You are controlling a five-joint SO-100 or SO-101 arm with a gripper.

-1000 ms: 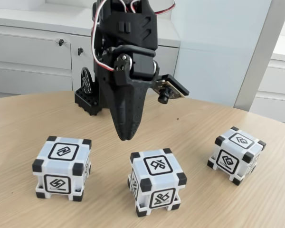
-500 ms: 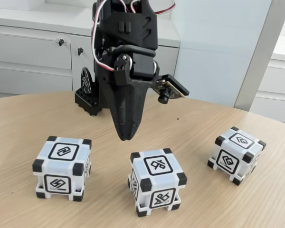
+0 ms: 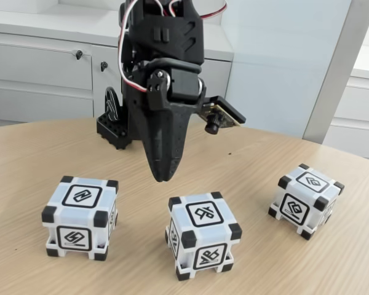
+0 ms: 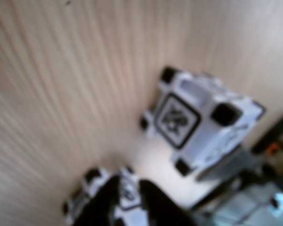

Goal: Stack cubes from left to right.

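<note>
Cubes first, nearest me: middle cube (image 3: pixel 203 235) sits closest to the front edge of the table (image 3: pixel 24 160), turned a bit so one corner faces forward, glyph faces on top and front. Taking that one as the landmark: left cube (image 3: pixel 80 217) is to its left and a touch further back, squared up to the fixed view, well apart from it; right cube (image 3: pixel 306 200) is off to its right and further back again, rotated approx. an eighth-turn on the diagonal, also well apart. All three rest flat on the wood, none stacked, so the task looks not yet begun, imo. Gripper (image 3: pixel 162 177) hangs tip-down above bare table, behind the landmark cube and slightly left of it, roughly between left and middle cubes but not touching either. Jaws look pressed together into one dark point in the fixed view; in the wrist view the gripper (image 4: pixel 128 207) is blurry w/ a narrow slit between the fingers, so nearly closed and holding nothing. Wrist view also shows one cube big at right and another low by the fingertips; too soft to say which is which. Being cubes, they have no long axis, so only face angle matters for a grasp. Further back: arm base (image 3: pixel 114 126), then white cabinets (image 3: pixel 43 74) along the wall.
</note>
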